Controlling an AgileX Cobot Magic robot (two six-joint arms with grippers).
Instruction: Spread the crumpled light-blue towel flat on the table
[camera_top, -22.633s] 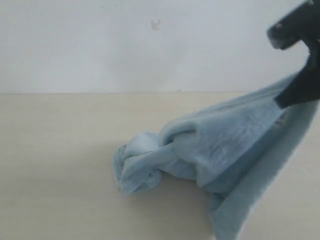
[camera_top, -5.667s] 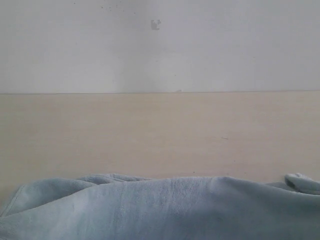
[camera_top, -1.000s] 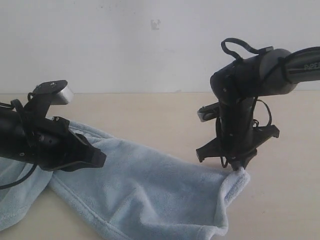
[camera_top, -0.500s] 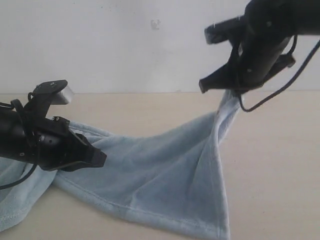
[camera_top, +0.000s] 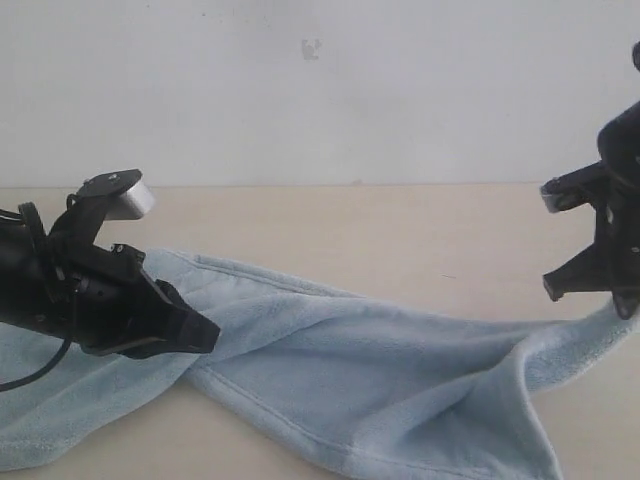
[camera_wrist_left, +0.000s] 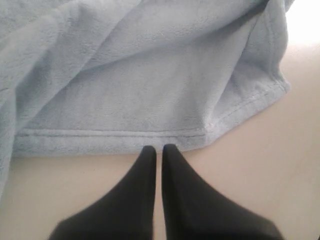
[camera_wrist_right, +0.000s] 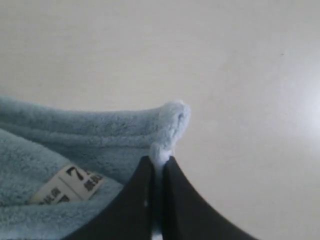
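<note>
The towel (camera_top: 380, 370), pale blue and fluffy, lies drawn out long across the cream table (camera_top: 350, 220), running from the left edge of the exterior view to the right edge. It is not flat: long folds run along it, and near the middle one layer laps over another. Its right end rises off the table to the right gripper (camera_top: 627, 308).

The left arm reaches low over the left part of the cloth. The left gripper (camera_top: 208, 338) is clenched, its two dark fingers (camera_wrist_left: 145, 165) pressed nearly together. Their tips hover above the cloth, in line with the edge of a stitched hem (camera_wrist_left: 110, 135). No cloth shows between them, and bare table lies under them.

The right gripper (camera_wrist_right: 158, 161) is closed on a corner of the towel, and a slim fold of cloth stands up between its fingers. Just beside that corner a small white tag (camera_wrist_right: 67, 185) with dark print is sewn to the cloth.
</note>
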